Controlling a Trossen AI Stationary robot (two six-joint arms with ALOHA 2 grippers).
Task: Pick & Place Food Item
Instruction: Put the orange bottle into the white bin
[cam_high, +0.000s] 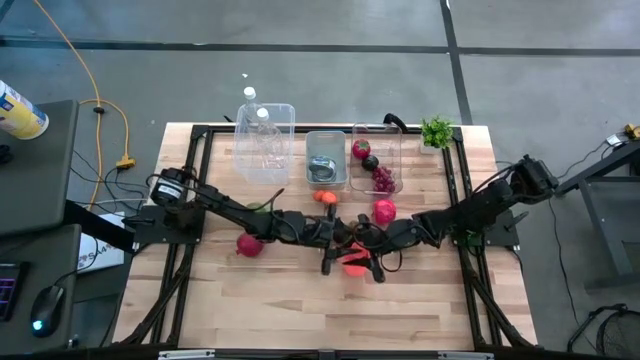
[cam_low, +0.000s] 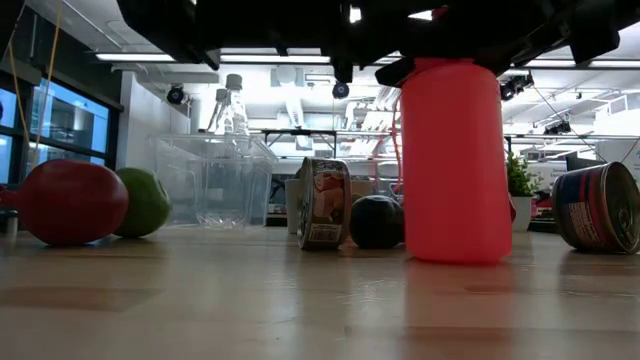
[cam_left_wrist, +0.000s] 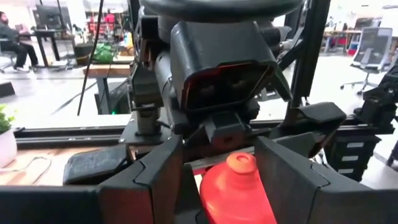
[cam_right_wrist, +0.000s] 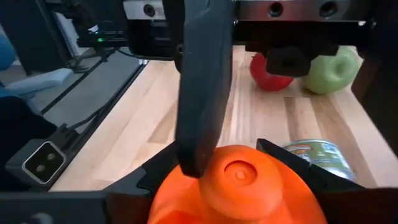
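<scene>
A: Where is the red bottle (cam_low: 456, 160) sitting?
B: Upright on the table (cam_high: 280, 300), well in front of the middle bin (cam_high: 326, 158).
A: Grippers?
B: Right gripper is clamping it, left gripper's fingers still open around its top.

Wooden table (cam_high: 300, 300): red bottle (cam_low: 455, 165), apples (cam_low: 70, 202), cans (cam_low: 323, 203), bins (cam_high: 265, 140).
</scene>
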